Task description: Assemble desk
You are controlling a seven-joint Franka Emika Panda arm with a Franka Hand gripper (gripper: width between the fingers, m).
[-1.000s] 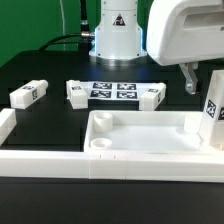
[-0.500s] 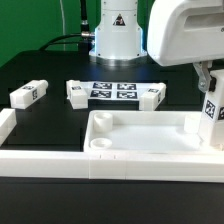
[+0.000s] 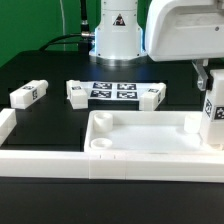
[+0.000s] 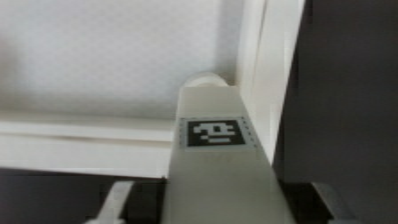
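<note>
The gripper (image 3: 209, 80) has its jaws clamped across the flat sides of the upright desk leg (image 3: 212, 118) at the frame's right edge, likely light, stiff, slippery plastic

Desk top (image 3: 150, 132): one, white tray with raised rim.
Legs in all: four, short, square, white, each tagged.
Legs lying on the table (image 3: 60, 125): three, namely first leg (image 3: 28, 94), second leg (image 3: 78, 92), third leg (image 3: 152, 97).
Legs standing up: one, the upright leg (image 3: 212, 120), at the exterior view's right.
Round sockets in the desk top: three seen surely, two at the left end and one at the far right; more not possible to tell.
Marker board (image 3: 113, 91): one.
Tags (image 3: 101, 87) on the marker board: four.
White border rails: two stretches, front rail (image 3: 50, 162) and side rail (image 3: 5, 122); joined or not, not possible to tell.
Gripper (image 3: 208, 84): one.
Robot arm (image 3: 117, 35): one.
</note>
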